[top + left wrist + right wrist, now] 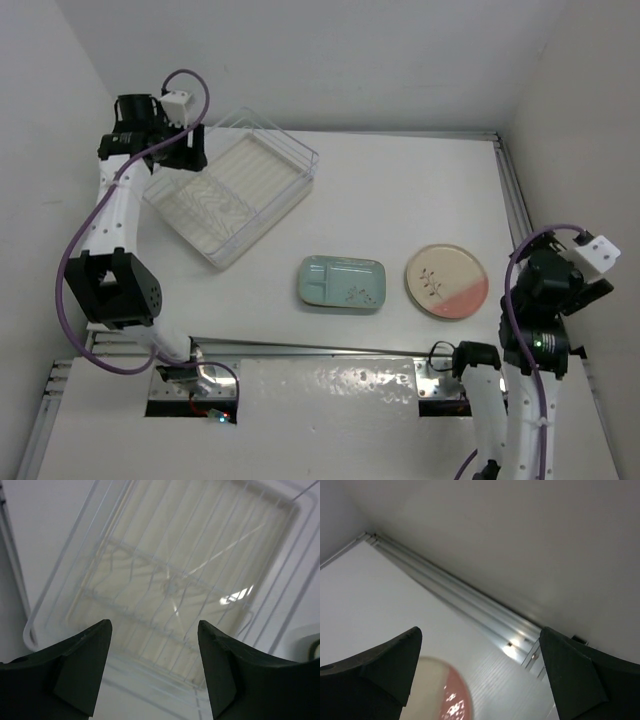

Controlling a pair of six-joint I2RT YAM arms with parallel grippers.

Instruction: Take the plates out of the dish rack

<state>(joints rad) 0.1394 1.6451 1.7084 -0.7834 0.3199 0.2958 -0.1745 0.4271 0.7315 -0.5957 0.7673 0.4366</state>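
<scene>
When you count from the near edge, you have two arms, two plates and one dish rack.

Your right gripper [480,630] hangs over the right side of the table [400,190]. Its fingers are spread wide, with nothing between them and nothing touched. Low in its wrist camera you catch the salmon edge of the round cream plate [446,282]. Beyond that, an aluminium rail [470,615] runs along the table's edge at the foot of the wall.

A little farther in, both plates lie flat on the bare table, outside the rack. The teal divided plate [342,283] is on the left and the round one on the right. They sit near each other without touching.

Farther back on the left stands the clear dish rack [232,197], turned at an angle to the table's edges.

Your left gripper [153,625] hovers over the rack's far left side, its fingers parted wide and gripping nothing. Between those fingers, its wrist camera shows you the ribbed whitish base and thin wire dividers inside the clear walls.
</scene>
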